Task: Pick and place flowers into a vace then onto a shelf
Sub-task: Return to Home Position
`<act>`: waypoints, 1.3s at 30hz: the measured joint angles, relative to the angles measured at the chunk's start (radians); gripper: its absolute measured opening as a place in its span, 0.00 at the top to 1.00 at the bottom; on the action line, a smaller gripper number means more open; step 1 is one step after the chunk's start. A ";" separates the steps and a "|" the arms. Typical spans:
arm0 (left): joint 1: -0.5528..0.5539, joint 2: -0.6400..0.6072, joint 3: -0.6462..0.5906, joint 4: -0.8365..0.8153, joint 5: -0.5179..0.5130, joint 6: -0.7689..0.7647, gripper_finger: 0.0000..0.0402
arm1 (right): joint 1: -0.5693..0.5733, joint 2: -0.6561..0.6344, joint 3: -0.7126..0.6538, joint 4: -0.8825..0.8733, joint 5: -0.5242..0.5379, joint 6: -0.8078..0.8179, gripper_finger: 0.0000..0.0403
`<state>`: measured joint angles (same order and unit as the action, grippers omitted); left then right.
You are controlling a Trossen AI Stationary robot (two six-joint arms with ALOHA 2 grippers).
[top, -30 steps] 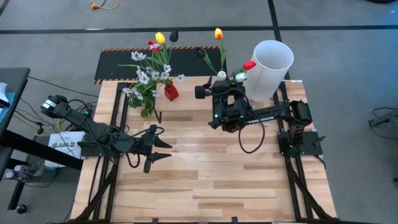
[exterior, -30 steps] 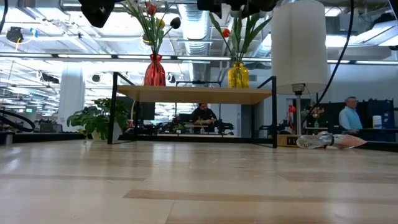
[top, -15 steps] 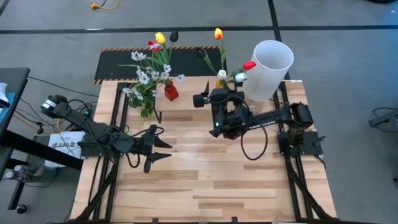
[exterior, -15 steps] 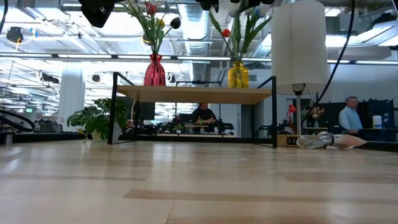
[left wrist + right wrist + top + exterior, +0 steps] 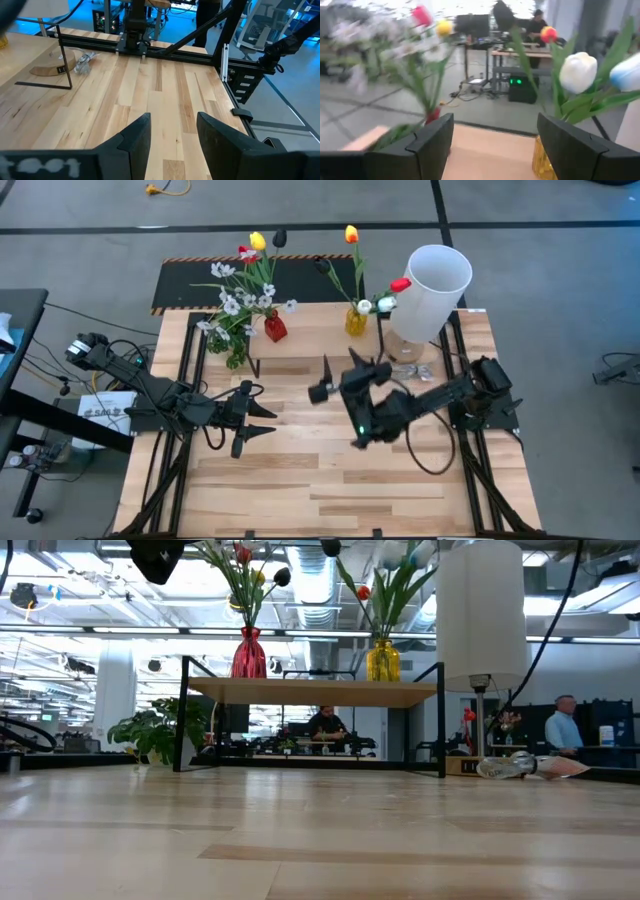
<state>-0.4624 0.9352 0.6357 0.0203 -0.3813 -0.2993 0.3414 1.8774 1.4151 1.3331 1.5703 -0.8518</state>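
Observation:
The shelf (image 5: 300, 345) (image 5: 312, 691) stands at the table's far side. On it a yellow vase (image 5: 356, 321) (image 5: 382, 661) (image 5: 543, 159) holds orange, red, black and white tulips (image 5: 577, 72). A red vase (image 5: 274, 328) (image 5: 249, 653) to its left holds yellow, red and black tulips and white blossom sprays (image 5: 232, 302). My right gripper (image 5: 340, 364) (image 5: 492, 145) hovers open on the near side of the shelf, facing both vases and apart from them. My left gripper (image 5: 256, 420) (image 5: 172, 135) waits open over the table's left middle.
A tall white cylinder shade (image 5: 437, 275) (image 5: 480, 610) on a round wooden base stands at the far right, with crumpled clear plastic (image 5: 407, 368) beside it. A green leafy plant stands by the shelf's left legs. Bare slatted tabletop (image 5: 320, 480) stretches toward the near edge.
My right gripper has drawn back from the yellow vase toward the table's near edge and slightly left, uncovering the vase in the high view and leaving the low view's top. The yellow vase stays upright on the shelf with its flowers.

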 joint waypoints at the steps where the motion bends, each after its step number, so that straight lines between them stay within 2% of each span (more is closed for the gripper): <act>1: 0.000 0.000 0.000 0.000 0.000 0.000 0.63 | 0.019 0.000 0.000 -0.027 0.000 -0.009 0.30; 5: 0.000 0.000 0.000 0.000 0.000 0.001 0.63 | 0.081 0.000 0.000 -0.073 0.000 -0.011 0.31; 9: 0.000 0.000 0.000 0.000 0.000 0.000 0.63 | 0.143 0.000 0.000 -0.077 0.000 0.022 0.38; 15: 0.000 0.000 0.000 0.000 0.002 0.000 0.63 | 0.205 0.010 0.000 -0.200 0.000 0.058 0.65; 18: 0.000 0.000 0.000 0.000 0.003 0.000 0.63 | 0.212 0.008 0.000 -0.322 -0.016 0.196 0.82; 21: 0.000 0.000 0.000 0.000 0.003 0.000 0.63 | 0.212 0.010 0.000 -0.475 -0.121 0.382 0.97; 25: 0.000 0.000 0.000 -0.002 0.005 0.000 0.63 | 0.199 0.009 0.000 -0.600 -0.215 0.566 0.98; 30: 0.000 0.000 0.000 -0.012 0.024 -0.014 0.63 | 0.170 0.009 0.000 -0.775 -0.401 0.780 0.99; 34: 0.000 0.000 0.000 -0.017 0.095 -0.048 0.63 | 0.141 0.009 0.005 -0.994 -0.616 1.048 1.00; 39: 0.000 0.000 0.000 -0.036 0.240 -0.092 0.63 | 0.101 0.009 0.084 -1.473 -1.001 1.418 1.00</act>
<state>-0.4622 0.9352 0.6357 -0.0154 -0.1417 -0.3912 0.4421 1.8866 1.4988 -0.1397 0.5696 0.5665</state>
